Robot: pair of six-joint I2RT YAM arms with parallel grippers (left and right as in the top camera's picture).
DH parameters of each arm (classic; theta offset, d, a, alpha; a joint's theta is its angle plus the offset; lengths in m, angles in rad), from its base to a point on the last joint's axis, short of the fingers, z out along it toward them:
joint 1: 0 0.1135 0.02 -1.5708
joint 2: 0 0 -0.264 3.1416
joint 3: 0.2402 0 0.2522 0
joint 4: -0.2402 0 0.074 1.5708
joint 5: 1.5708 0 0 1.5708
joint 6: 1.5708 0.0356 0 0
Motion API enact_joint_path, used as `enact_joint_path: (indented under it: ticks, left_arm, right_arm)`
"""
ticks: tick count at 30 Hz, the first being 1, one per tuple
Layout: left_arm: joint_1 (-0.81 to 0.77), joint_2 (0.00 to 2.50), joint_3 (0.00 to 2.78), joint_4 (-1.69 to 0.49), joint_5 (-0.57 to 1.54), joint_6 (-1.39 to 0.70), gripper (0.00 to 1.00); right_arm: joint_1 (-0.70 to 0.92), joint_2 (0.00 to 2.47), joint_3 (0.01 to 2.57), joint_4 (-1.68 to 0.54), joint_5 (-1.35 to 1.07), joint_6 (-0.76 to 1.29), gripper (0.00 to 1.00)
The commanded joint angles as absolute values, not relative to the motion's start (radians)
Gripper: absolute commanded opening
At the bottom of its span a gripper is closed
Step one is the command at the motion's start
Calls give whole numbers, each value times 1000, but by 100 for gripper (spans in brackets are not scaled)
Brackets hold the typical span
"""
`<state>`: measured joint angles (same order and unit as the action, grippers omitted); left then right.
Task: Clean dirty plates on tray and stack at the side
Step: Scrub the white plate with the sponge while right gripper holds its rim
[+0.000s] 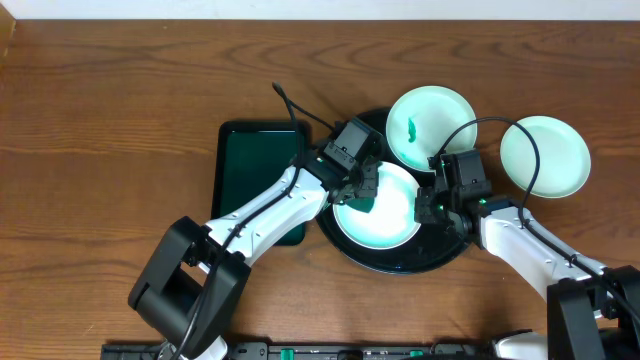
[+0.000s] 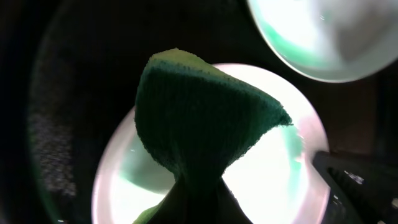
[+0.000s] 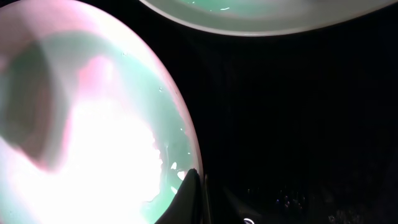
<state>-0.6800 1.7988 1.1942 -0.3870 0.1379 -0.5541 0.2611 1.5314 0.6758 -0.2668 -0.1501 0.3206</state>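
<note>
One pale mint plate (image 1: 385, 215) lies in the round black tray (image 1: 400, 262). My left gripper (image 1: 362, 190) is shut on a dark green sponge (image 2: 199, 118) that rests on this plate (image 2: 273, 174). At the plate's right edge my right gripper (image 1: 430, 205) is shut on the rim, its fingertips (image 3: 189, 186) pinched together on the edge of the plate (image 3: 81, 124). A second plate (image 1: 430, 125) with a green smear overlaps the tray's far rim. The third plate (image 1: 545, 155) sits on the table to the right of the tray.
A dark green rectangular tray (image 1: 255, 170) lies just left of the black tray, under my left arm. A black cable (image 1: 290, 103) runs behind it. Bare wooden table (image 1: 100, 120) stretches to the left and along the back.
</note>
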Motion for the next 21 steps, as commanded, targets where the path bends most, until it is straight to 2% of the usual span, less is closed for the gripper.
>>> enact_joint_path:
  ticks: [1,11,21]
  left_arm:
    - [-680,1809,1174,-392,66,-562,7]
    - [-699,1917,1169,-399,92,-563,7]
    - [-728,1926,1170,-378,481,-564,7]
  right_arm:
    - [270,1538,672,-264,-170,305,1]
    - [270,1538,672,-265,-170,305,1]
    - [270,1538,672,-264,-170,305,1]
